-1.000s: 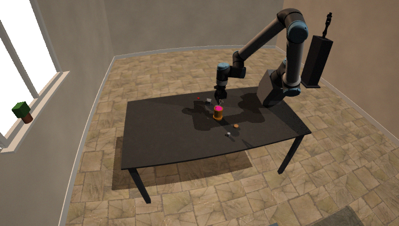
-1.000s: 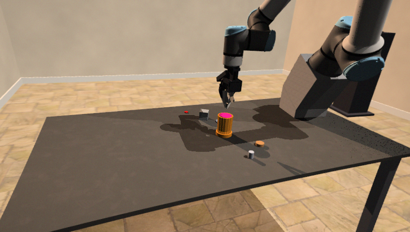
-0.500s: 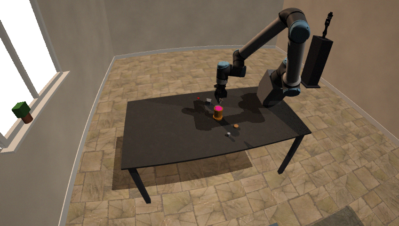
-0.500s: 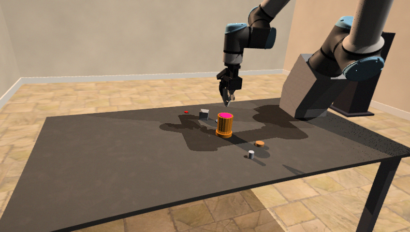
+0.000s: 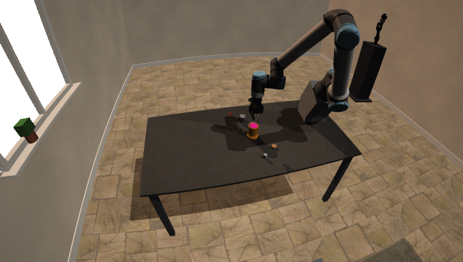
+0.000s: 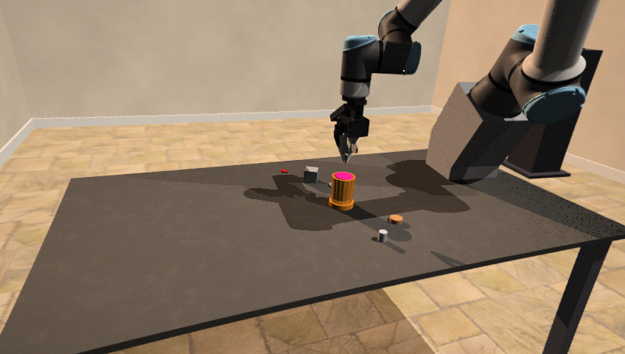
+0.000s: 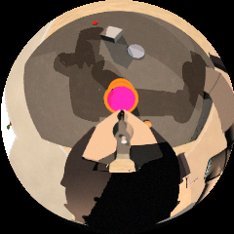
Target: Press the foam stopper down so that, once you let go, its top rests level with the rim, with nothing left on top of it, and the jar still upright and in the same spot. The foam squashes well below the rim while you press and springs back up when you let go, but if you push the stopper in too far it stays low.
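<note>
An orange ribbed jar (image 5: 252, 131) stands upright near the middle of the dark table; it also shows in the exterior view (image 6: 342, 191) and from above in the wrist view (image 7: 121, 98). Its magenta foam stopper (image 6: 343, 176) fills the mouth, with its top about level with the rim and nothing on it. My gripper (image 6: 346, 158) is shut and empty. It hangs a short way above the jar, clear of the stopper, and its tips (image 7: 121, 114) show at the stopper's near edge in the wrist view.
A small grey cube (image 6: 310, 174) and a tiny red dot (image 6: 284, 170) lie behind the jar. A flat grey disc (image 7: 136, 51) lies beside the cube. An orange disc (image 6: 395, 218) and a small white cylinder (image 6: 382, 235) lie in front right. The robot's base block (image 6: 469, 131) stands at the back right.
</note>
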